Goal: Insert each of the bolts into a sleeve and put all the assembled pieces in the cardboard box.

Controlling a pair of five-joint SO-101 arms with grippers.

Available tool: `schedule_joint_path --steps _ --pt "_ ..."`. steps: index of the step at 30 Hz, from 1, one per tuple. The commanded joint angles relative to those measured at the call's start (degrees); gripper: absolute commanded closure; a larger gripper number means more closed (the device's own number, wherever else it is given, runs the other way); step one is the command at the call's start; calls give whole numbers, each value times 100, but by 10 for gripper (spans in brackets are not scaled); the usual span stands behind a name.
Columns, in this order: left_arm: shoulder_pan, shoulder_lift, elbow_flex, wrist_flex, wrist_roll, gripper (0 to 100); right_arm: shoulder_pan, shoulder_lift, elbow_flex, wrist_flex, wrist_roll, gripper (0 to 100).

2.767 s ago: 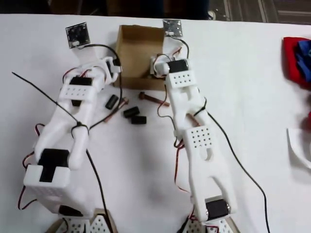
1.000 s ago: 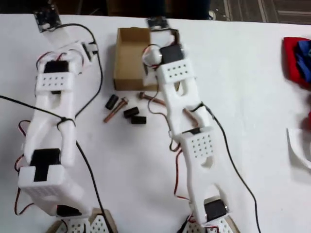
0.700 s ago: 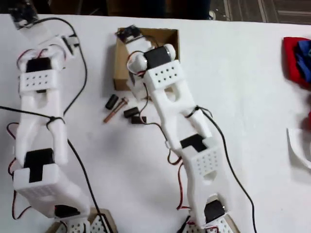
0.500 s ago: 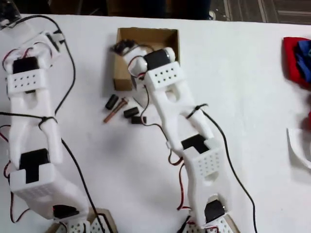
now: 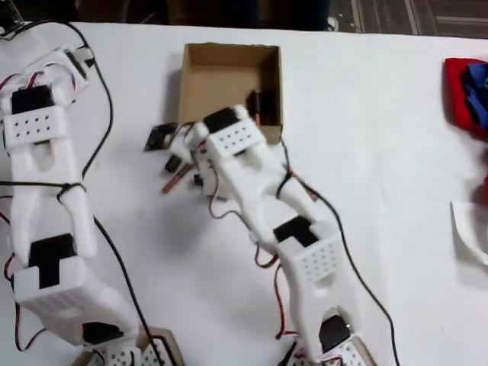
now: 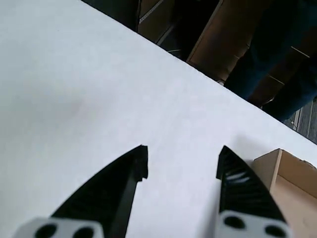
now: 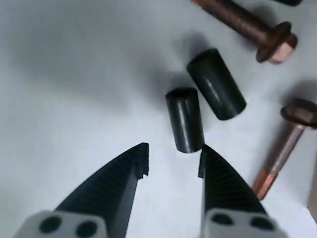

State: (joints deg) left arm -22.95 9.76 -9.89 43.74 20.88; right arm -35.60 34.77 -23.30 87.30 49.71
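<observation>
The cardboard box (image 5: pixel 221 84) is seen open-topped on the white table (image 5: pixel 366 114). Inside the box, near its right wall, a dark piece (image 5: pixel 255 103) is lodged. It may be an assembled bolt and sleeve, but that cannot be made out from the high view. The right arm is stretched over the table just in front of the box's near wall, towards its left corner, where the loose parts are gathered. The right gripper (image 7: pixel 171 158) is held wide open with nothing in its grasp. A black sleeve (image 7: pixel 184 119) is laid flat just ahead of it, its near end reaching between the fingertips. A second sleeve (image 7: pixel 216 83) is set just beside the first, angled away from it. A copper bolt (image 7: pixel 246 24) is laid beyond the sleeves, and a second bolt (image 7: pixel 285 144) is laid beside them, its head near the second sleeve. The left arm is found well off to the left of the box. The left gripper (image 6: pixel 182 161) is spread wide and empty above bare table, with a corner of the box seen just past one fingertip. A red cloth (image 5: pixel 465 84) is seen well to the right of the box.
</observation>
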Motion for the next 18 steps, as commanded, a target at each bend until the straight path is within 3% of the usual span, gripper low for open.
schedule_joint_path --steps 1,18 --pt "-62 -35 -303 18 -9 758 -101 -418 123 -312 35 850" --pt "-44 -35 -295 18 18 758 -92 303 132 -787 53 851"
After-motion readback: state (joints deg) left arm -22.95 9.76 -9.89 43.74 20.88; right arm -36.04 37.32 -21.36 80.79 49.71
